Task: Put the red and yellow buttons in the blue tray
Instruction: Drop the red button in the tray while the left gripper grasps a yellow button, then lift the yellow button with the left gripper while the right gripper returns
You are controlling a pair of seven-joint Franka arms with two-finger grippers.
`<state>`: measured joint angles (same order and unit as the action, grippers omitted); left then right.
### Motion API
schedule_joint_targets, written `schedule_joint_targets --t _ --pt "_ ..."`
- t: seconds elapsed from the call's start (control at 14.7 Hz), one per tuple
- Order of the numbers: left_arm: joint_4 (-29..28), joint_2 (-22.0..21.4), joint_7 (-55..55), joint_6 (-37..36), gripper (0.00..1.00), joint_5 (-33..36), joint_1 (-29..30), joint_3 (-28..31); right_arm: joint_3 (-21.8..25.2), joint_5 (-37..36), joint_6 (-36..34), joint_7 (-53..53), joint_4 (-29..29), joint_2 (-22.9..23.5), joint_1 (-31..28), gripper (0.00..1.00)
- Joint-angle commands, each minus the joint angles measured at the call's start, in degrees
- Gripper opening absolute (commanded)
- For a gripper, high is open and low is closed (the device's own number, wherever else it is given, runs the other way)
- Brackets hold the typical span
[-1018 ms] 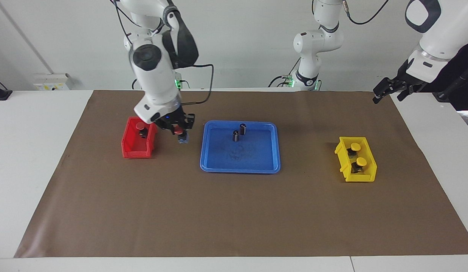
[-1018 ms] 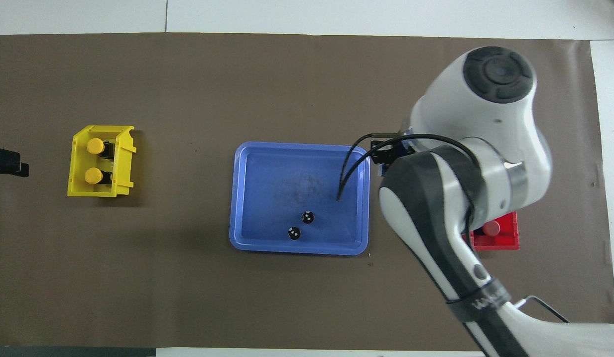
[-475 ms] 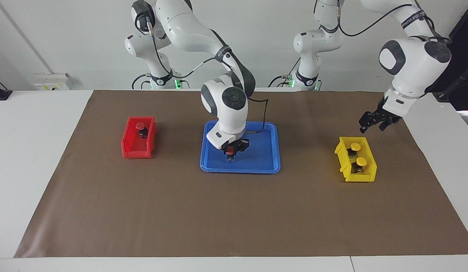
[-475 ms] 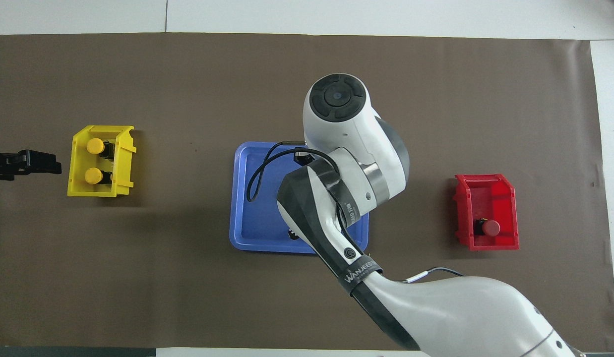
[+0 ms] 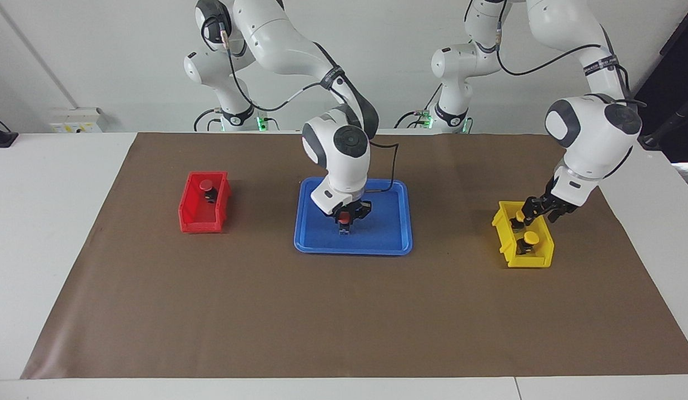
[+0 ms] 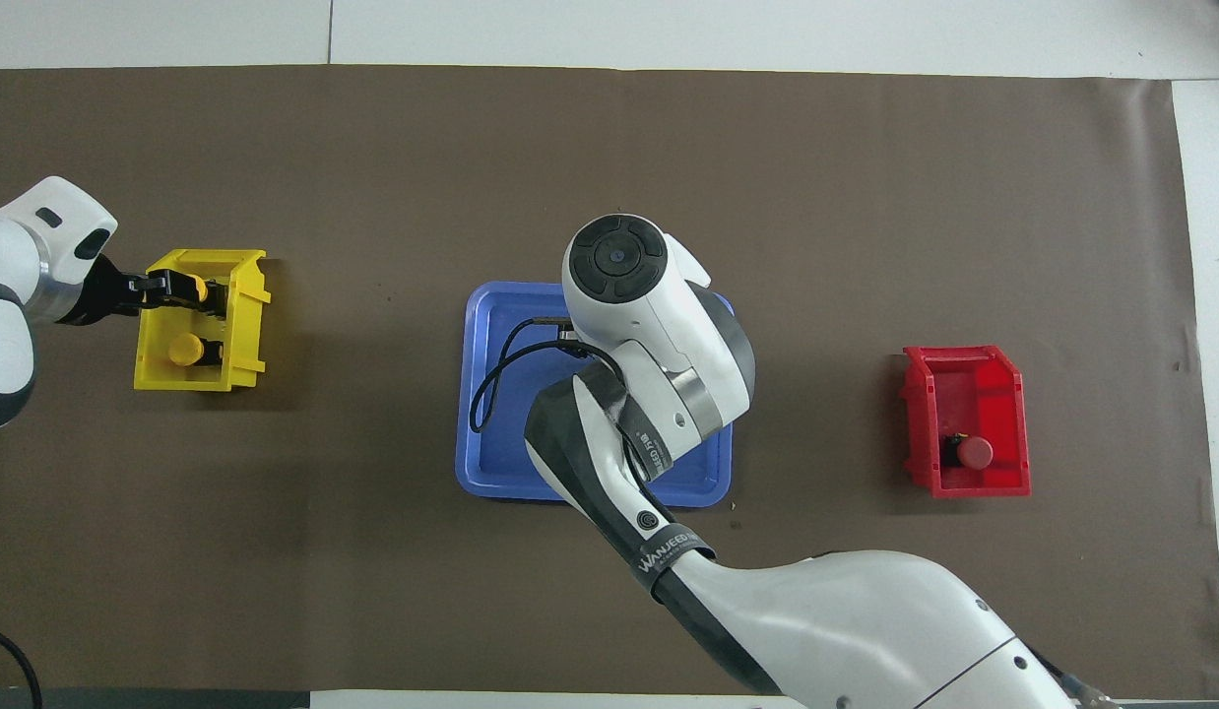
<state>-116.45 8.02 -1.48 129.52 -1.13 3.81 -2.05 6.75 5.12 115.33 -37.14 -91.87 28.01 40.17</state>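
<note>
Only facing: red button [image 5: 342, 220] over blue tray [image 5: 322, 244]

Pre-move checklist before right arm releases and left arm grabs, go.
1. right gripper has the red button: ok, cap shows between its fingers.
2. Red button over the blue tray: ok.
3. Red button resting on the tray floor: cannot tell.
4. left gripper at the yellow bin: ok, over the yellow button farther from the robots.
5. Left gripper closed on that button: cannot tell.
6. Leftovers: other yellow button in its bin, second red button in the red bin: not ok, not yet moved.
</note>
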Motion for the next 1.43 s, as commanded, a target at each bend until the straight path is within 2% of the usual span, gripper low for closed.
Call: schedule_joint_targets --t 0.0,0.14,0.27,0.34,0.41,0.48,0.54,0.61,0.68,0.81,1.02,1.15,1.29,1.36 --pt "0.61 1.99 0.16 2.93 0.74 -0.10 -1.00 0.38 0.28 0.25 0.51 -0.65 -1.91 -1.81 -0.26 0.76" --pt "0.61 2.78 0.08 4.07 0.73 -0.02 -1.00 0.47 0.45 -0.28 -0.10 -0.57 0.71 -1.81 -1.14 0.77" --pt "0.61 3.05 -0.01 4.34 0.71 -0.10 -1.00 0.47 0.81 -1.24 -4.39 1.88 4.75 -2.42 -4.37 0.76" --pt "0.61 3.05 -0.01 4.25 0.66 -0.02 -1.00 0.47 0.81 -2.30 -5.72 6.77 4.34 -5.13 -7.18 0.76" --pt "0.61 3.05 -0.01 4.25 0.57 -0.10 -1.00 0.47 0.81 -2.48 -6.34 11.60 2.59 -8.11 -10.08 0.76" --pt "0.61 3.05 0.07 4.25 0.42 -0.10 -1.00 0.47 0.81 -2.48 -7.57 16.44 -1.08 -12.15 -13.33 0.76" --pt "0.52 3.05 -0.01 4.25 0.19 -0.10 -1.00 0.47 0.81 -2.48 -8.01 20.40 -5.38 -16.19 -15.71 0.76" --pt "0.52 3.05 -0.10 4.34 0.07 -0.02 -0.91 0.38 0.89 -2.48 -7.24 23.14 -11.78 -20.84 -17.74 0.77" --pt "0.61 3.05 -0.01 4.25 0.01 -0.10 -0.91 0.38 0.90 -2.66 -5.75 24.56 -18.37 -25.85 -19.93 0.77" --pt "2.44 3.14 0.43 1.98 0.01 -0.10 -1.00 0.47 0.90 -3.36 -3.37 28.50 -28.06 -32.81 -23.71 0.77" --pt "13.41 4.10 0.43 -10.83 0.01 0.42 -0.91 0.55 0.81 -3.45 -2.66 38.60 -34.75 -36.52 -29.86 0.77" --pt "22.44 5.32 1.04 -19.79 0.01 0.51 -1.08 0.47 0.81 -3.45 0.67 42.57 -38.89 -38.28 -32.86 0.76" --pt "31.07 8.92 11.78 -27.10 0.01 0.77 -6.85 0.20 0.81 -3.45 3.22 44.86 -42.41 -39.60 -34.10 0.74" --pt "32.06 9.29 16.99 -27.39 0.01 0.69 -10.02 0.20 0.81 -3.45 4.71 46.27 -44.34 -40.30 -35.32 0.71"
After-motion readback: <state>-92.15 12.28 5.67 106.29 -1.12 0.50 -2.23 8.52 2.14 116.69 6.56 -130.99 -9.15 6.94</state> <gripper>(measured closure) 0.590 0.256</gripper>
